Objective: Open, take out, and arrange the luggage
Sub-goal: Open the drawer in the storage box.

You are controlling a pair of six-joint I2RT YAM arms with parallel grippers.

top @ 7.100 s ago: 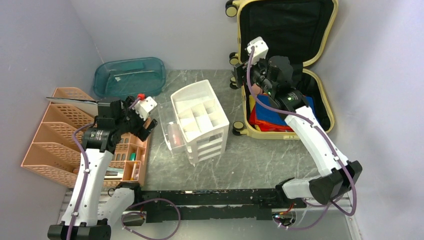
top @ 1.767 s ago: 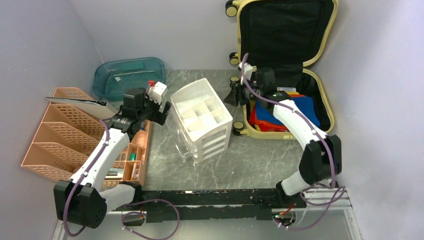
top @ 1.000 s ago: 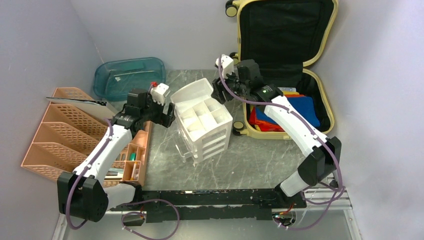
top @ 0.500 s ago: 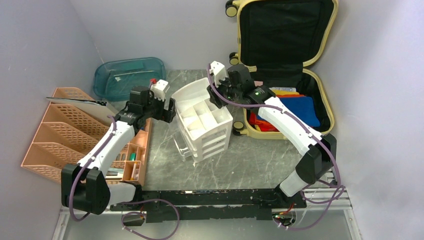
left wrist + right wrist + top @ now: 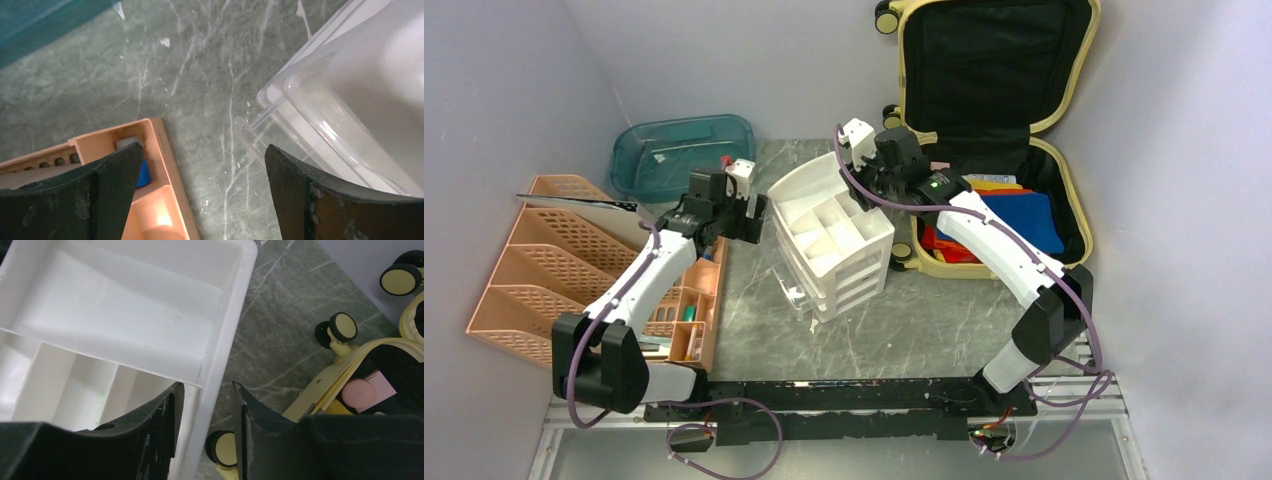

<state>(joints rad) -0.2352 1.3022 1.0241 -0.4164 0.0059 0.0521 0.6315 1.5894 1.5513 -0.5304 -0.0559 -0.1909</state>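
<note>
The peach mesh file rack stands at the far left. Beside it, a peach desk organizer holds a blue item in one compartment. The teal plastic tray sits behind them at the back wall.

The left gripper hangs above the grey marble table, between the organizer and the white drawer unit. Its jaws are spread wide with nothing between them.

The drawer unit stands at mid-table, and its top tray is divided into compartments. The right gripper is partly closed, with its fingers straddling the unit's right rim. Whether the pads press on the rim cannot be told.

The pale yellow suitcase lies open at the far right corner, its black-lined lid upright. The lower shell holds blue fabric, red fabric and a pink item.
</note>
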